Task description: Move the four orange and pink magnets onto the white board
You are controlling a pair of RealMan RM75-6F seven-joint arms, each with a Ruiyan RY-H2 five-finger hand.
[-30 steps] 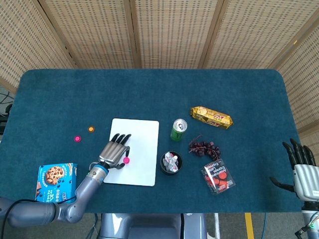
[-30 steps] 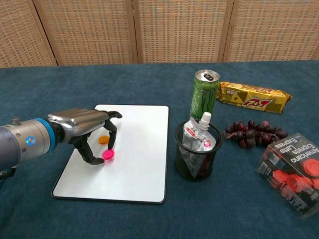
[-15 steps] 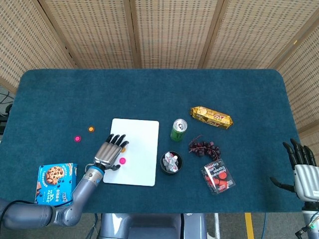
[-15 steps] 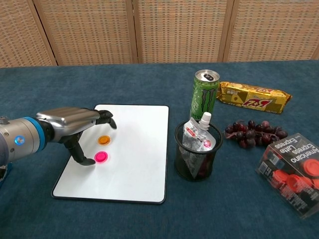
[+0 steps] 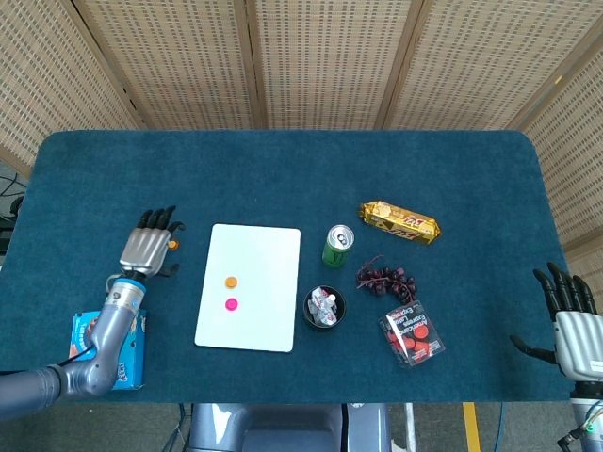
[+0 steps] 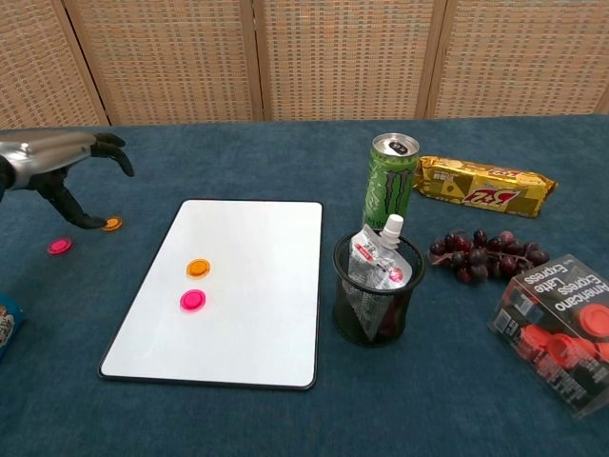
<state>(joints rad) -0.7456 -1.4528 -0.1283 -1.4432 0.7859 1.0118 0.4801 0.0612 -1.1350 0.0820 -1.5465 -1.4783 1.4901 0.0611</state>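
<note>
Left hand (image 6: 52,162) hovers, fingers spread and empty, beside an orange magnet (image 6: 112,225) (right hand (image 5: 568,306) likewise spread).

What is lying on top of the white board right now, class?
On the white board lie two magnets: an orange magnet and, nearer the robot, a pink magnet, apart from each other. Nothing covers the board, so its whole top shows.

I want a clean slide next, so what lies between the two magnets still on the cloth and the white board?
Nothing visible. The orange magnet and pink magnet lie left of the white board with only bare blue cloth between. The left hand is over the orange one.
</note>
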